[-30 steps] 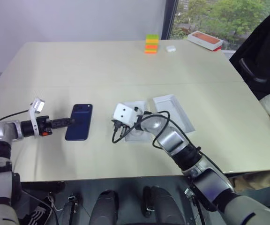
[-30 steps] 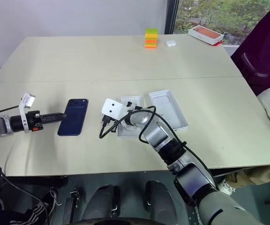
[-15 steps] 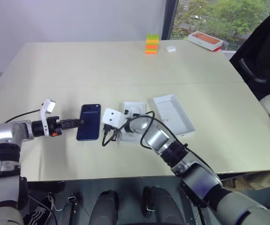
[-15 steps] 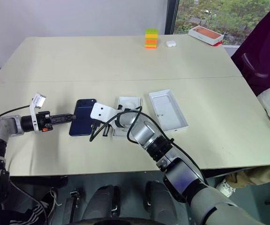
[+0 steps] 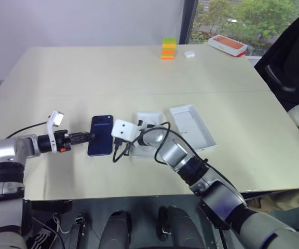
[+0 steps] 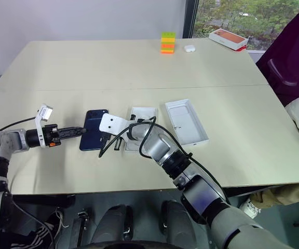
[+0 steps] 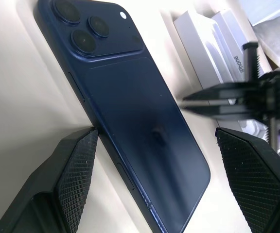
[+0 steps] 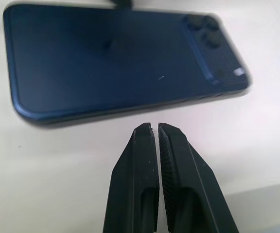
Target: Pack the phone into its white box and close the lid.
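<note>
Figure: two pincers flank a phone lying flat on the desk.

My left pincer [image 7: 154,179] stands spread wide, one finger at the phone's [image 5: 100,135] long left edge and the other out past its right side, so the phone lies between the fingers and is not gripped. My right pincer [image 8: 157,133] is clenched on nothing, its tips just beside the phone's opposite long edge, near but apart as far as I can tell. The phone lies back up, camera cluster at its far end.

Just to the right of the phone, behind my right wrist, sits a white tray [image 5: 148,134] partly hidden by the arm and its cable; I cannot tell whether this is the box or an insert. Beyond that lies a second shallow white tray [image 5: 192,126], open side up. A stack of coloured blocks [image 5: 167,49], a small white case [image 5: 189,53] and an orange-topped box [image 5: 227,44] stand well apart at the far edge of the desk [image 5: 87,67].

Risks, as I judge them: the phone is thin and glossy and lies flush, so a squeeze from the left pincer may ride over its edge and slip. A push from the clenched right tips could skid the phone away or spin it. The right arm's loose cable [image 5: 122,150] hangs close to the trays and could drag one out of place.
</note>
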